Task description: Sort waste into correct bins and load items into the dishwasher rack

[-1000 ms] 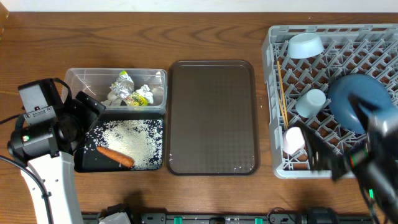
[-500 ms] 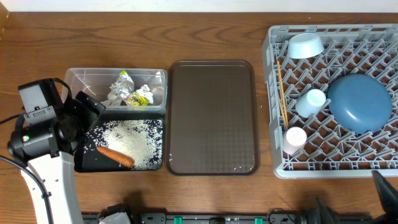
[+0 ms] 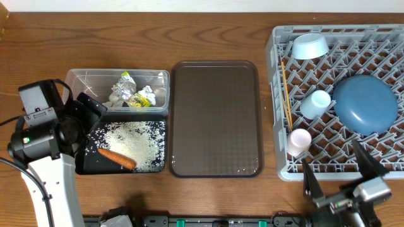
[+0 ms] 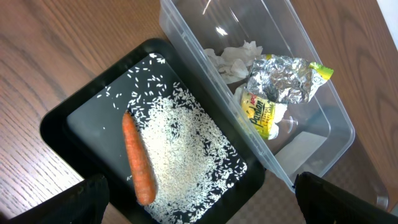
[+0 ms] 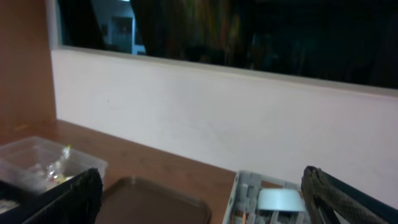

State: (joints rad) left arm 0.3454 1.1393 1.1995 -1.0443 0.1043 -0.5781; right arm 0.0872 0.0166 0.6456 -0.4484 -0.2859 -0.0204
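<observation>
**Right arm back at the rack's near edge; sorting looks finished**

Overhead: right gripper (image 3: 334,165), almost out of frame half a second ago, now hovers over the near edge of the dishwasher rack (image 3: 272,69). Its claw is wide and holds nothing. Left gripper (image 3: 88,115) has not moved and sits left of the bins, claw wide and empty. The rack holds the dark blue plate (image 3: 366,104), light blue cup (image 3: 314,104), pink cup (image 3: 298,140), pale blue bowl (image 3: 309,46) and chopsticks (image 3: 286,94). The brown serving tray (image 3: 214,116) is bare.

Left wrist: tissue (image 4: 233,59) and wrapper (image 4: 261,112) lie in the clear tub (image 4: 189,25). Carrot (image 4: 138,158) and rice (image 4: 180,146) lie in the black tray (image 4: 78,121).

Right wrist: fingers are spread to both lower corners, with the far wall ahead and the bowl in the rack's far left corner below.

Judgement: nothing is left to sort or load, but the right arm is going back to the pink cup.
</observation>
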